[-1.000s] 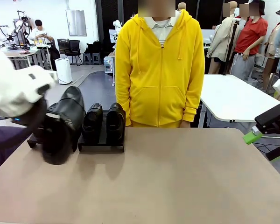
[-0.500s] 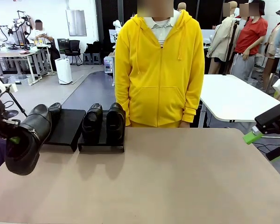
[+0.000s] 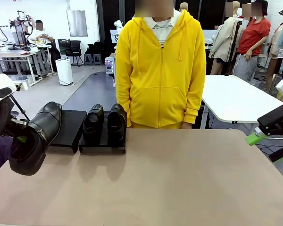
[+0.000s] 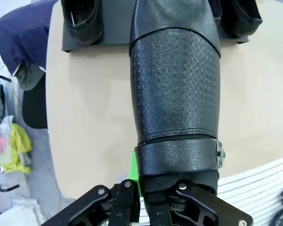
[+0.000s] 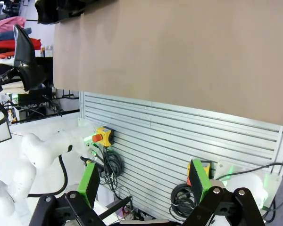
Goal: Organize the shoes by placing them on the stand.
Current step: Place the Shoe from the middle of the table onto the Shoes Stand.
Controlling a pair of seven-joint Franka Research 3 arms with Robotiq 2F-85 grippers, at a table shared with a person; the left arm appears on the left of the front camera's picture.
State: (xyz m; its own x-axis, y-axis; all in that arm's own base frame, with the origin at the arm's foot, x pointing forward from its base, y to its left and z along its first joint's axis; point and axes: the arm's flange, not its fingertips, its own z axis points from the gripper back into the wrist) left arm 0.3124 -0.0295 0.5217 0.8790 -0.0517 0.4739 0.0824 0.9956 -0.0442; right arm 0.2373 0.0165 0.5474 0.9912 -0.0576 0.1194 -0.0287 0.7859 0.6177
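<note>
Front view: left tool (image 3: 20,139) is pinched on one black shoe (image 3: 35,139), held clear above the bench (image 3: 179,179) at its left edge, toe raised toward the stand (image 3: 68,129). Two shoes (image 3: 104,123) sit side by side on the stand's right section, near the person in yellow (image 3: 161,70). Left wrist view: another shoe (image 4: 82,19) rests on the stand's far end. Right tool (image 5: 144,188) is spread wide, off the bench's right side.

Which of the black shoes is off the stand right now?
The shoe held in the left gripper, lifted above the table's left edge. Two others sit side by side on the stand, and a third at its other end.
</note>
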